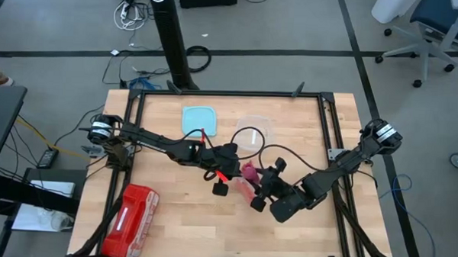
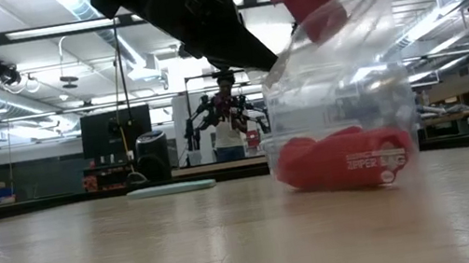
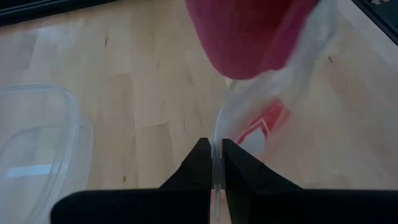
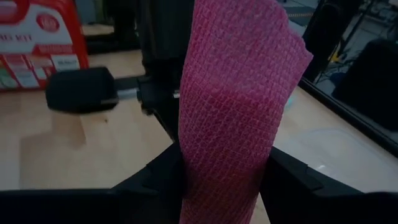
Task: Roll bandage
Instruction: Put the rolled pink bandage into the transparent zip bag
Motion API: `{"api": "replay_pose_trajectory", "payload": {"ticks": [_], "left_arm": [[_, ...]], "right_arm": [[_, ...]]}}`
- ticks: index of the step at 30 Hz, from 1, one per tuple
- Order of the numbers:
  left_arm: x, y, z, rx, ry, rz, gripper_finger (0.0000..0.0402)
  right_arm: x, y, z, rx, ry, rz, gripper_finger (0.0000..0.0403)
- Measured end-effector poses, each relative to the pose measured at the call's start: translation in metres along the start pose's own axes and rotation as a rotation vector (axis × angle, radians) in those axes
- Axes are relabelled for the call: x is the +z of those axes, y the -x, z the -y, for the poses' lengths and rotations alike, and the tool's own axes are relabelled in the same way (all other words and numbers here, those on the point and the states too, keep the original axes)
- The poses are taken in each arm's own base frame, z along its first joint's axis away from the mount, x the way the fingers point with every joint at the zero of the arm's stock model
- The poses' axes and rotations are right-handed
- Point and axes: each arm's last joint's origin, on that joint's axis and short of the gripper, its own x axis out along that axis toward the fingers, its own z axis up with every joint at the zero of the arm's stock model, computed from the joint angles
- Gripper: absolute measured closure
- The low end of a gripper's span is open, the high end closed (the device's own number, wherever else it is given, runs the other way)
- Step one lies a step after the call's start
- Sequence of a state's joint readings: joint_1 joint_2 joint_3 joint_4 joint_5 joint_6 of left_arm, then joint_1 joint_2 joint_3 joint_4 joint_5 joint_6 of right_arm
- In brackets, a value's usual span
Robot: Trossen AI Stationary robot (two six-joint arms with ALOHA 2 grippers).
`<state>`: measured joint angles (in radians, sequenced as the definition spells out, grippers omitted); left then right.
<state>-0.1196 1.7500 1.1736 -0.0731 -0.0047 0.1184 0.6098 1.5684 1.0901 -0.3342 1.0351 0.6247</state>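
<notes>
The left tool (image 3: 213,163) sits near the middle of the bench (image 1: 172,218), its two dark fingers (image 3: 194,167) pressed together on the thin edge of a clear plastic zipper bag (image 2: 347,123). The bag hangs from that pinch with its lower end resting on the bench, and something red lies inside it at the bottom.

The right tool (image 4: 221,171) is just right of the left one, its fingers clamped on the bandage (image 4: 233,106), a dusky pink roll of woven mesh fabric. The roll stands up between the fingers, and in the low view its end points down into the mouth of the bag. From above, the bandage (image 1: 249,175) shows between the two tools, close to the bench's centre.

A pale blue lid (image 1: 199,118) lies at the far side of the bench, with a clear plastic container (image 1: 257,131) just to its right. A red plastic case (image 1: 132,210) with white marks rests at the near left corner.
</notes>
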Motion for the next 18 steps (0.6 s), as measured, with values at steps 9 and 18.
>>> {"api": "replay_pose_trajectory", "payload": {"ticks": [9,18], "left_arm": [[0.0001,0.0,-0.0002,0.006,0.018,0.001,0.0381],[0.0001,0.0,-0.0002,0.01,0.019,0.0,0.038]], "right_arm": [[0.0032,-0.0012,-0.0028,0.045,-0.053,-0.002,0.0231],[0.0041,0.002,-0.0061,0.067,-0.044,0.01,0.0231]]}}
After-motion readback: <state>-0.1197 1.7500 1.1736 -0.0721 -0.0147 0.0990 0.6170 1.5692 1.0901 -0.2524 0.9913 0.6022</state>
